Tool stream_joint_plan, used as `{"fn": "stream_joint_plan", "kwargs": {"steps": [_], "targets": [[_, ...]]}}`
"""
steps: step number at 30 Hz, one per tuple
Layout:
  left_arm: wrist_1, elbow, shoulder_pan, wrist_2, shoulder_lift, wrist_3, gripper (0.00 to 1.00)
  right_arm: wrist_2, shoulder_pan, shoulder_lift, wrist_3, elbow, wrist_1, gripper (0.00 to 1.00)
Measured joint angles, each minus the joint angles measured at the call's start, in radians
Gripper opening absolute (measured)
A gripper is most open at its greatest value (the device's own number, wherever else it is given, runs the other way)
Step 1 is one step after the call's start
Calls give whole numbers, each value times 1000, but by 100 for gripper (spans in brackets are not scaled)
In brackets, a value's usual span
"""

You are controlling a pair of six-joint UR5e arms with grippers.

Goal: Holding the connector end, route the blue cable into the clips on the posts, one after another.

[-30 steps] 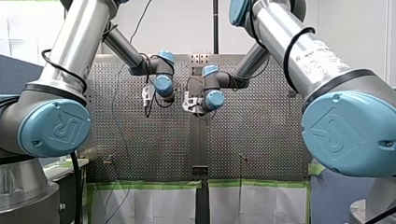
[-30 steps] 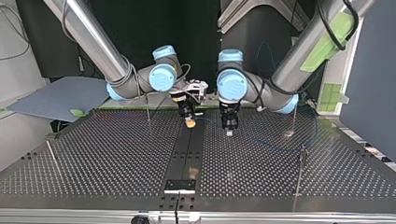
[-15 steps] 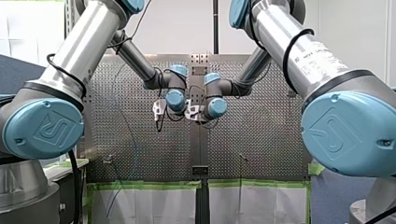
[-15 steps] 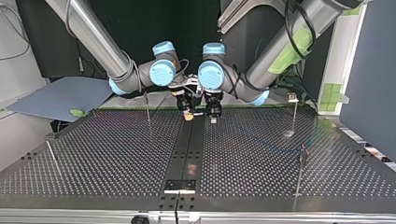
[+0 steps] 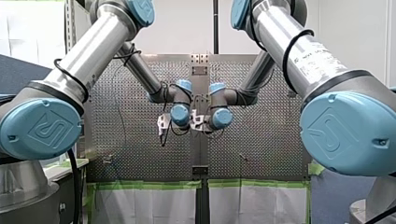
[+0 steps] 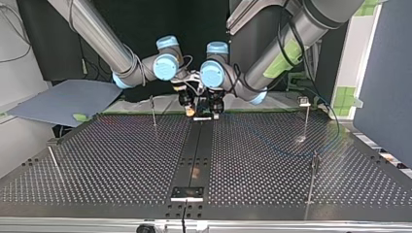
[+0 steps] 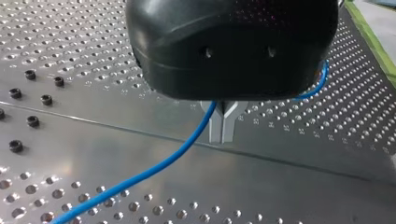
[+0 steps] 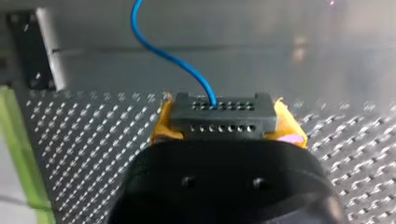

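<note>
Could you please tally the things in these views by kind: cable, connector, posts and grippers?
blue cable: 1
connector: 1
posts: 4
grippers, left gripper and right gripper: 2
total: 8

Connector [image 8: 219, 116]: black rectangular block with two rows of small holes, held between the yellow pads [image 8: 292, 128] of my right gripper [image 8: 224, 125].
Blue cable [image 8: 163, 53]: thin, leaves the connector's middle and curves away. It passes between my left gripper's [image 7: 221, 135] metal fingers.
Posts [image 6: 307, 121]: thin, upright, well apart.
</note>
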Motion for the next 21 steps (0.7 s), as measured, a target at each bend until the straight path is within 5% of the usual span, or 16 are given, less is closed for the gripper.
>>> {"fn": "stream_joint_plan", "kwargs": {"steps": [14,21], "targets": [[100,-64,-5,3,-4,-16,0,6,-21,2,6,113,-93,0],[87,-67,-4,2,-32,-28,0,9,-36,2,8,153,-115,0]]}}
